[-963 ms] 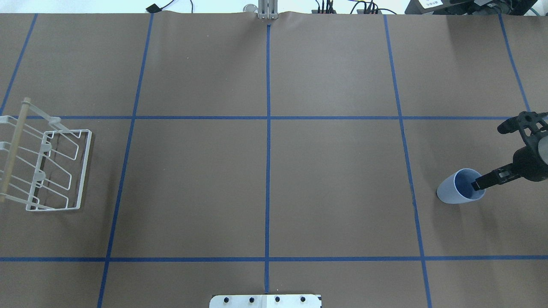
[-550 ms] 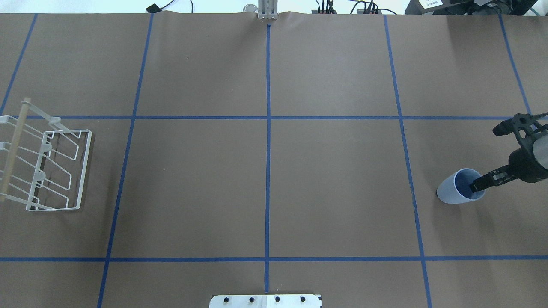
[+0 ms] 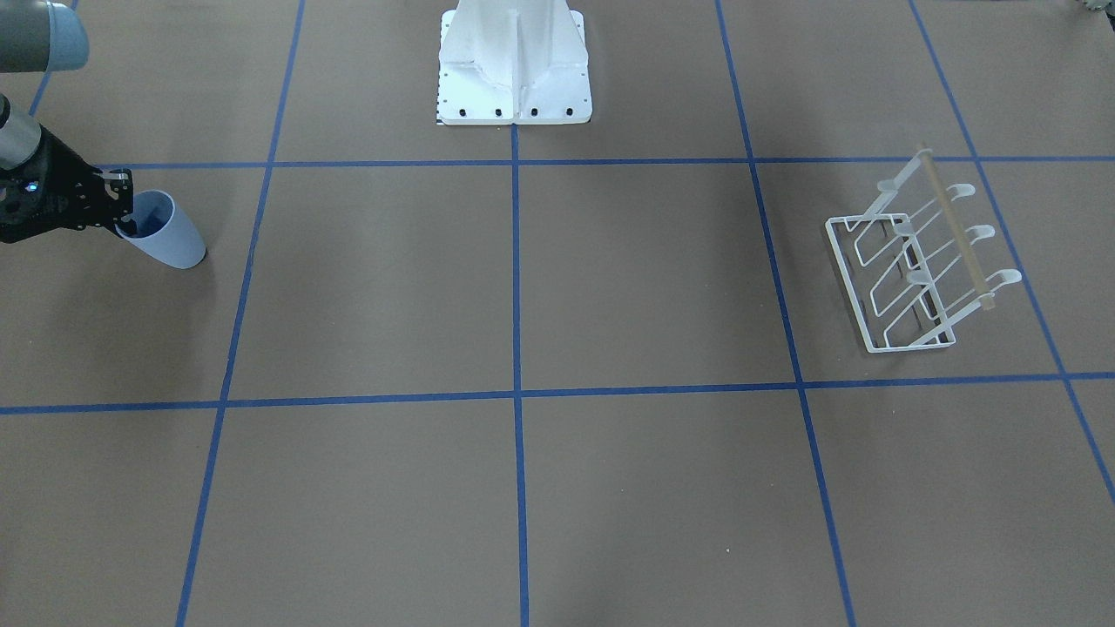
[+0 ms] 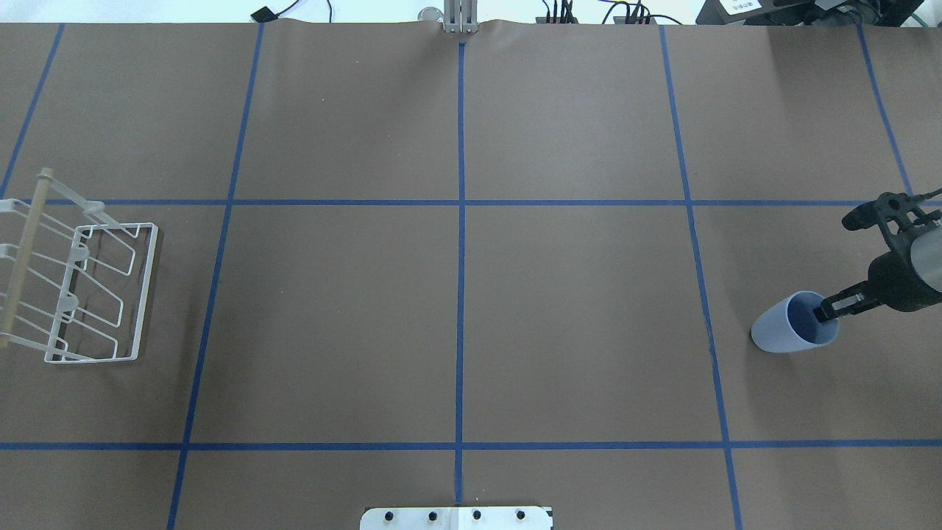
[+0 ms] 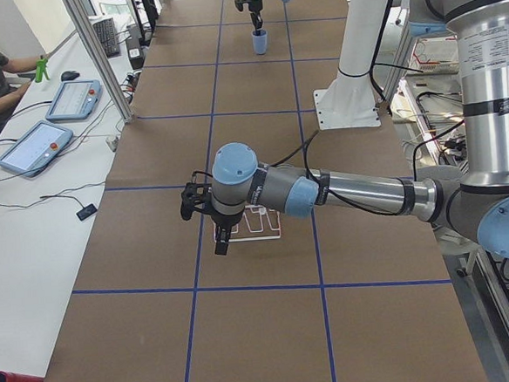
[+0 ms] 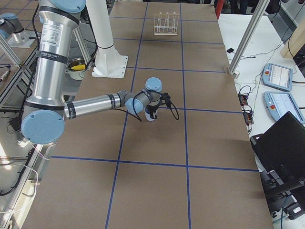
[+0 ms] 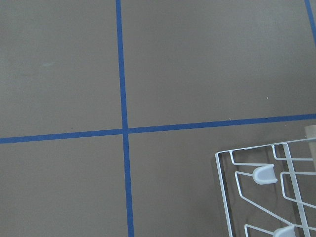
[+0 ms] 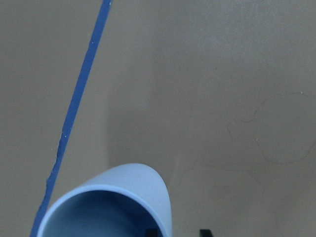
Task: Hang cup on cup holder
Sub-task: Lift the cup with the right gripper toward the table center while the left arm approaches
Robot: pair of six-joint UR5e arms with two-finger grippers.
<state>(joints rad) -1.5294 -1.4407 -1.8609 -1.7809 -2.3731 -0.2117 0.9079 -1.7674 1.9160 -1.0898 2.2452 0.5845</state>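
The right gripper (image 4: pixel 830 314) is straddling the cup's (image 4: pixel 789 331) 3 o'clock rim, one finger inside, one outside, not visibly clamped; cup standing upright, rack (image 4: pixel 81 291) sitting far off at 9 o'clock

White wire cup holder (image 7: pixel 276 192) at lower right, on brown table (image 7: pixel 197 64) crossed by blue tape lines (image 7: pixel 123 131).

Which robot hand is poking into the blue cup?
The right hand: one finger is inside the cup. The left hand hangs far off, to the side of the cup holder.
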